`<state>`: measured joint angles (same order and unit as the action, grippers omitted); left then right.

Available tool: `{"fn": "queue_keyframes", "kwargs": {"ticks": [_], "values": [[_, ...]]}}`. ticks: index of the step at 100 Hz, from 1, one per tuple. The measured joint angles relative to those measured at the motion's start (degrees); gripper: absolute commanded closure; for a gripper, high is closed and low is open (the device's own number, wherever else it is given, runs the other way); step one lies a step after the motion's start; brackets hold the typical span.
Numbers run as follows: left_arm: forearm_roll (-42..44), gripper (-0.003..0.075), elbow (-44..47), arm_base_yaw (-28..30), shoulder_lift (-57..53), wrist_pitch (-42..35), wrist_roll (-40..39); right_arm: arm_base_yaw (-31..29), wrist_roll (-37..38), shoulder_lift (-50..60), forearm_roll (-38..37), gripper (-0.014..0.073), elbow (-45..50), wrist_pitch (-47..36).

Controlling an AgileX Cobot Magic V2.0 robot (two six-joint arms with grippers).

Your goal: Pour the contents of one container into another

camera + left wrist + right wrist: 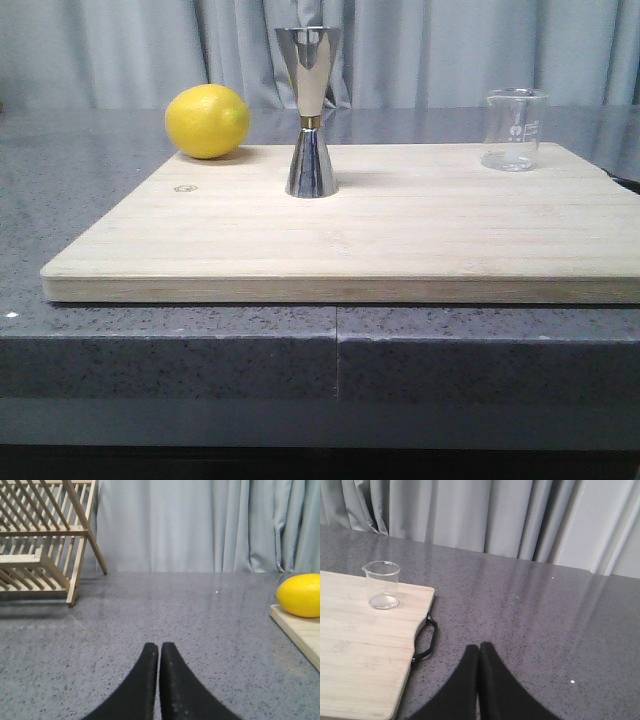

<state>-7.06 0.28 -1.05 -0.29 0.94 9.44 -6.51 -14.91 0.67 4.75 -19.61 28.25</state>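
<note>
beaker (pixel 383 585) on board (pixel 355 645) | right tool (pixel 479 652) closed, apart

Cutting board (pixel 400 240): pale blond wood, fine straight grain, small dark knot mark near lemon-side corner; black handle (pixel 426 639) at beaker-side edge.
Lemon (pixel 207 121): bright yellow.
Jigger (pixel 310 112): mirror-shiny steel, thin gold band at waist.
Beaker (pixel 514 129): clear glass, faint white printed marks.
Countertop (pixel 170 340) under board: dark grey, fine pale speckle.
Curtain (pixel 450 50) behind board: light grey-blue, vertical folds.
Rack (pixel 40 540): light natural wood slats.
Left gripper (pixel 159 652), right gripper (pixel 479 652): matte black fingers.
</note>
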Motion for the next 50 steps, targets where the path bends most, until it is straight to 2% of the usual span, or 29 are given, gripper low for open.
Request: {"fn": "queue_keyframes", "kwargs": {"ticks": [15,50], "values": [[2.0,0.0741,0.0,-2.5,0.0,-1.2,-1.2,0.0,0.0,0.0,0.0,0.0659,0.0,0.0],[2.3,0.0741,0.0,-2.7,0.0,-1.3,-1.4,0.0,0.0,0.0,0.0,0.0659,0.0,0.0]]}}
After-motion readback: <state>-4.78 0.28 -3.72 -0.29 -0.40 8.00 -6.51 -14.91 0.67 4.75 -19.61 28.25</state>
